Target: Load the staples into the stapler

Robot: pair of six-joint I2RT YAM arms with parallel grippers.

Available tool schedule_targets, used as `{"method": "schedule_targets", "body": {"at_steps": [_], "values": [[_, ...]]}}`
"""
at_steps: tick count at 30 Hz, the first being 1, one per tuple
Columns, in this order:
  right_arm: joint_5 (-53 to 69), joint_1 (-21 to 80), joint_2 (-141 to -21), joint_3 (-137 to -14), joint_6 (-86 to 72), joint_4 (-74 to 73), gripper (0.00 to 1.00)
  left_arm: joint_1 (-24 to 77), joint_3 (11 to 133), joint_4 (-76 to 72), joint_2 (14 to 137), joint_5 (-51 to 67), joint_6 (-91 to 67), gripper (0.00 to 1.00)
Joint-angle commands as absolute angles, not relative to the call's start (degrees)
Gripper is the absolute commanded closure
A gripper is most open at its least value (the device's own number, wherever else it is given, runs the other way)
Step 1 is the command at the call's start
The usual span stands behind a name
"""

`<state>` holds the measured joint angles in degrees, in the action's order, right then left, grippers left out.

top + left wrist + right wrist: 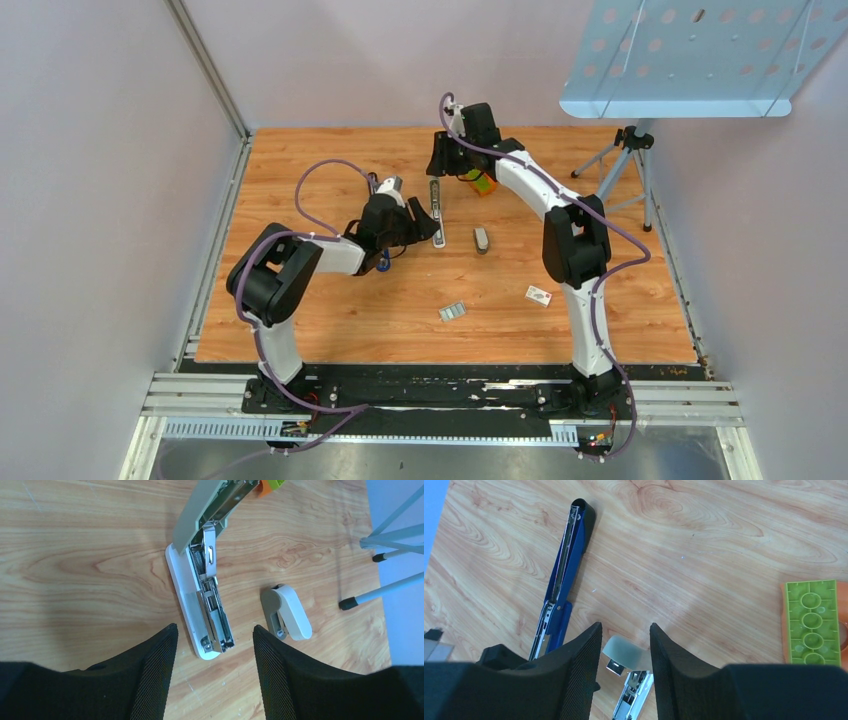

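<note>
A wood-grain table point(330, 300) fills a pale-walled booth, and a perforated blue stand point(700, 50) leans in over its far right corner.

All places below are given from the open stapler point(200, 610).

- **Left of it:** the left gripper point(215, 632) hovers over the stapler's near end. Its jaws are spread wide to either side and hold nothing. I cannot tell whether a finger touches the white base.
- **The stapler itself:** it lies with its grey lid swung up and away, so the metal channel along the base is bared. Whether anything sits in that channel is too fine to make out.
- **Toward the arm bases, a touch to the right:** the staples point(452, 312) lie flat on the wood, well apart from the stapler and from both grippers.
- **Just right of it:** a small grey-and-white stapler point(290, 612) rests on the table.
- **At its far end:** the right gripper point(625, 627) has its jaws partly closed. The tip of the raised lid sits in the gap between them, but they are not yet gripping it. A blue stapler point(569, 560), also open, lies beneath the left gripper.
- **Further right:** a green-and-orange block point(811, 622) lies near the far end, and a white card point(538, 295) lies nearer the bases.

By my reading, opening the stapler is done and loading has not begun. The staples must be fetched and seated in the channel, and then the lid brought down.
</note>
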<state>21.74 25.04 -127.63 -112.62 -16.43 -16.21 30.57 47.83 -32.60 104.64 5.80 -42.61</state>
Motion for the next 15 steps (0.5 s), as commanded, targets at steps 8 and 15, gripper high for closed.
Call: {"method": "schedule_targets", "body": {"at_steps": [8,15], "values": [[25.54,24.01,-128.78,-113.14,-14.78,-18.0,0.61,30.85,51.71,-35.08,111.31,6.33,-41.12,0.52],[27.01,24.0,-127.14,-111.23,-14.03,-18.02,0.68,30.85,52.2,-34.63,112.63,6.23,-40.58,0.58]]}}
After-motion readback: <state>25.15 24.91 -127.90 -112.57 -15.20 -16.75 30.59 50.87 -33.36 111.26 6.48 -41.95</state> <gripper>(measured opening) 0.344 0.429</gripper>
